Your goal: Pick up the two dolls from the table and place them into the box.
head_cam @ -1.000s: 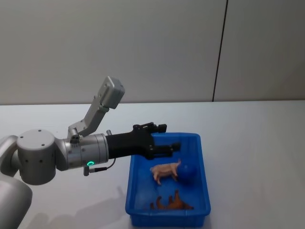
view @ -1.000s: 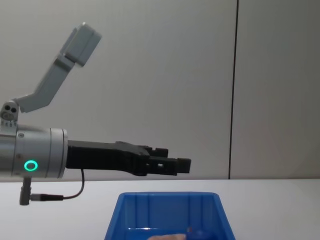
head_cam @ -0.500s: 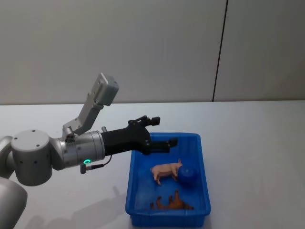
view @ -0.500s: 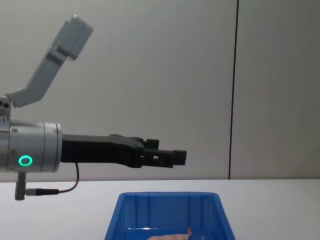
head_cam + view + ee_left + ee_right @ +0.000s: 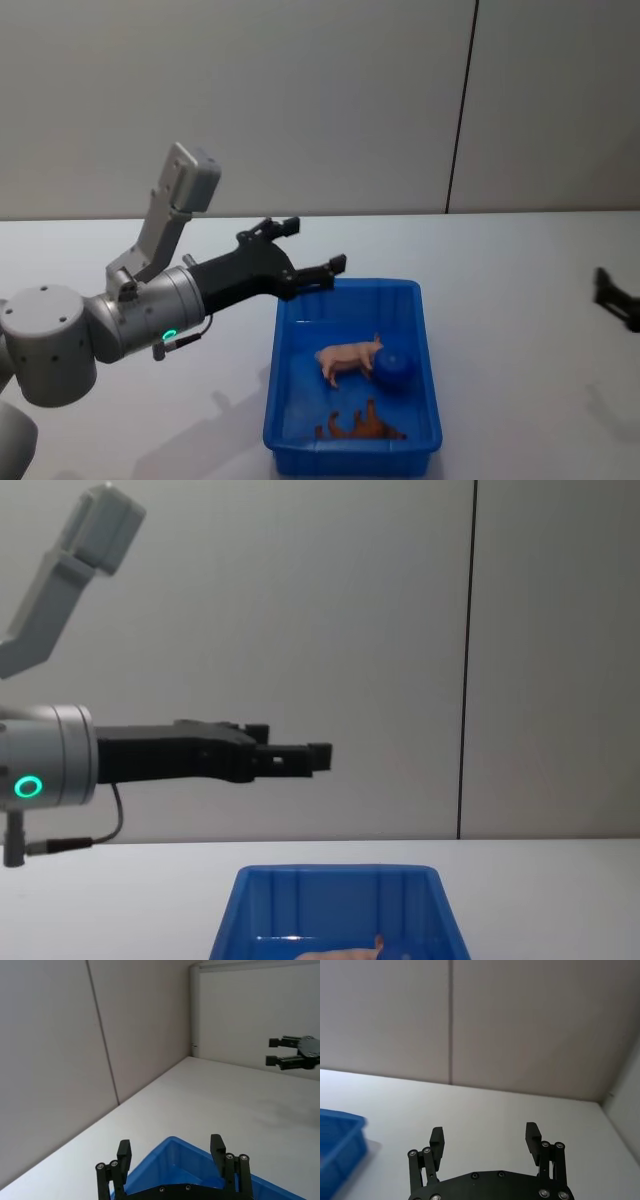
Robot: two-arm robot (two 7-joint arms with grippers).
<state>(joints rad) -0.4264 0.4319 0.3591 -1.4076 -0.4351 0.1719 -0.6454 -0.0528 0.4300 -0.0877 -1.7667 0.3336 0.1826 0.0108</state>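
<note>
Head view: the blue box [image 5: 352, 375] sits on the white table [image 5: 520, 300], its long axis running from the table's near edge toward the wall. Both dolls lie inside it. The pale pink doll [image 5: 347, 357] lies mid-box, long axis crosswise, head toward the right wall, touching a dark blue ball [image 5: 394, 365]. The brown doll [image 5: 360, 427] lies at the near end, also crosswise, legs pointing up toward the far end; its head end cannot be told. The left gripper [image 5: 316, 251] hovers above the box's far left corner, fingers apart and empty. The right gripper [image 5: 618, 298] shows at the right edge above the table, well apart from the box.

Left wrist view: the left gripper [image 5: 171, 1150] has its fingers spread, nothing between them, the box corner [image 5: 172, 1160] beneath. The right gripper [image 5: 292, 1054] appears farther off, jaws parted.

Right wrist view: the right gripper [image 5: 485, 1136] is spread wide and empty over bare table; the box rim [image 5: 340, 1135] is off to one side.

Chest view: the left gripper [image 5: 290, 755] reaches level, well above the box [image 5: 338, 910]. The pink doll's top [image 5: 345, 952] just shows inside.
</note>
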